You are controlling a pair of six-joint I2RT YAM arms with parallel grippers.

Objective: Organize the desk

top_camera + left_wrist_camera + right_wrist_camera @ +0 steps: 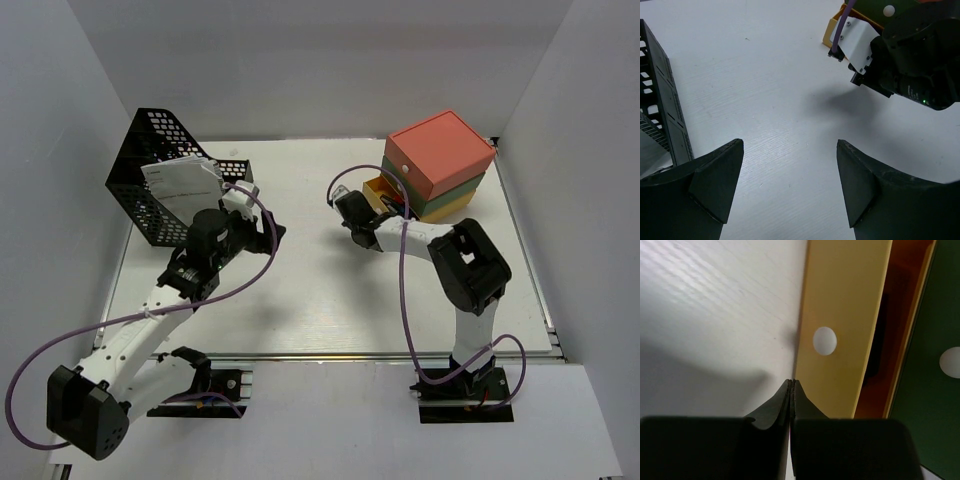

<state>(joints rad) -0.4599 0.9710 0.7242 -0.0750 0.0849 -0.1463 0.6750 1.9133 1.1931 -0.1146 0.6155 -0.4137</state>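
Observation:
The desk (pixel 310 290) is a wide white tabletop with a metal rail at its front. My left gripper (pixel 262 215) hovers just right of the black mesh file basket (pixel 150 170). In the left wrist view this gripper (pixel 790 145) is open, with only bare desk (pixel 765 90) between its fingers. My right gripper (pixel 358 205) is shut on nothing. In the right wrist view its tips (pixel 791 382) rest at the left edge of the pulled-out yellow drawer front (pixel 840 300), just below the drawer's white knob (pixel 824 340).
The stacked drawer box (pixel 440 150) stands at the back right, coral on top and green (pixel 935 315) below. The yellow drawer (pixel 378 190) stands open with something dark inside (pixel 880 335). White papers (pixel 182 182) lean in the basket (pixel 660 100). The right arm (pixel 910 60) is to the right of the left gripper.

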